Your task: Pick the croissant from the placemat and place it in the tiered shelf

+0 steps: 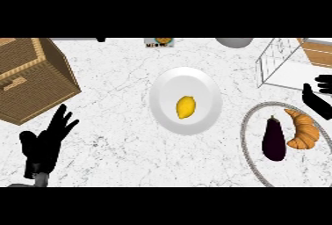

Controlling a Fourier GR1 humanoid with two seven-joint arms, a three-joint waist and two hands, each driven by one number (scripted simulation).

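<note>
round grey-rimmed placemat (245,132): at the view's 4 o'clock, with two items lying on it. keep your descent over its 3 o'clock half, where your target is.
white wire tiered shelf (288,74): at 12 o'clock from the placemat. this is your goal, so plan a lift high enough to clear its front wires before you carry anything in.
black left hand (45,143): resting at the view's 8 o'clock, fingers spread upward and holding nothing. leave it where it is.
black right hand (316,103): at the 3 o'clock edge, between the shelf and the placemat. thumb and fingers are apart and fairly straight, holding nothing, and the edge cuts part of it off.
dark purple aubergine (273,140): on the placemat. approach from the outer side so your fingers don't nudge it.
golden-brown curved croissant (304,132): on the placemat, not yet grasped, with the aubergine just beside it at 9 o'clock. it lies at about 6 to 7 o'clock from your right hand, near the lowest finger but apparently apart. come down over its thick middle and close across the curve, not on a tip.
</note>
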